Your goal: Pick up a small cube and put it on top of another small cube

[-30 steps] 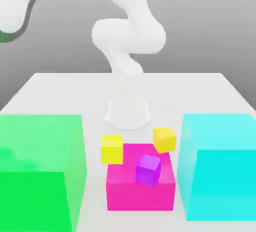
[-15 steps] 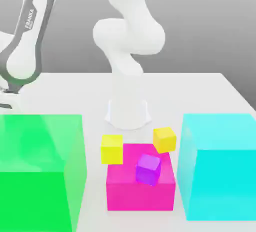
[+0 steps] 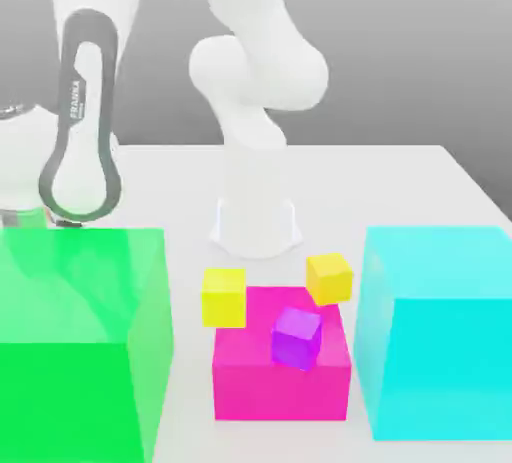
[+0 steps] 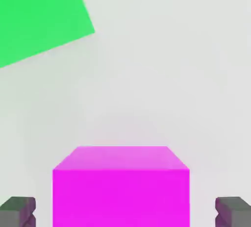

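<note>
- the small cube [image 4: 121, 187] sits on the white table [image 4: 171, 74], squarely between the two dark fingertips [image 4: 18, 211] (one at each side, apart from its faces).
- gripper [image 4: 125, 214] is spread wide, clasping nothing; straddling the cube this way sets up a squeeze, i'd judge.
- green block [image 3: 80, 341] stands near, in front of the arm [image 3: 82, 121] in the exterior view.
- small yellow cubes [image 3: 224, 296] on top of the magenta block [image 3: 281, 371] look like possible stacking targets.

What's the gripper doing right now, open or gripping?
Gripper: open, fingers apart on either side of the small magenta cube, not clamped on it.
</note>
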You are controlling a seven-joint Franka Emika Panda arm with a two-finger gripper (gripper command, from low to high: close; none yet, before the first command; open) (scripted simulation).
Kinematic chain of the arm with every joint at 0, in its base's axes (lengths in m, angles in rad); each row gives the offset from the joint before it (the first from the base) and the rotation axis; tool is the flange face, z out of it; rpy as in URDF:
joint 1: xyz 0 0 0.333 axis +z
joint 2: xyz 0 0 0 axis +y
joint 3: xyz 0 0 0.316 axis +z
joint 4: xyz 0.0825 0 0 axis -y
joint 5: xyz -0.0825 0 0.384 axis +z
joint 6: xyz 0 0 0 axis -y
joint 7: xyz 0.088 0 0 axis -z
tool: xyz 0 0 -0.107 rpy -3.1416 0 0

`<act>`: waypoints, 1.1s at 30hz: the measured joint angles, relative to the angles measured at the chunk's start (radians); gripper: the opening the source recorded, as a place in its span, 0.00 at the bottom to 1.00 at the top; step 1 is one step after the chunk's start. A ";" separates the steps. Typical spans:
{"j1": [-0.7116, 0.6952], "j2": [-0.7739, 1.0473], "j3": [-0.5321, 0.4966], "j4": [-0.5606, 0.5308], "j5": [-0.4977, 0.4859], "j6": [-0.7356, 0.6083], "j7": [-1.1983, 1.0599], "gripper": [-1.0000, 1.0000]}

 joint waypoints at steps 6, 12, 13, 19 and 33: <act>-0.010 -0.001 0.008 0.000 -0.010 0.000 0.004 0.00; 0.097 -0.125 -0.140 -0.034 -0.194 -0.086 0.155 0.00; 0.111 -0.149 -0.164 -0.040 -0.237 -0.101 0.187 0.00; 0.093 -0.206 -0.230 -0.044 -0.358 -0.221 0.181 0.00; 0.114 -0.092 -0.239 0.064 -0.575 -0.511 0.013 0.00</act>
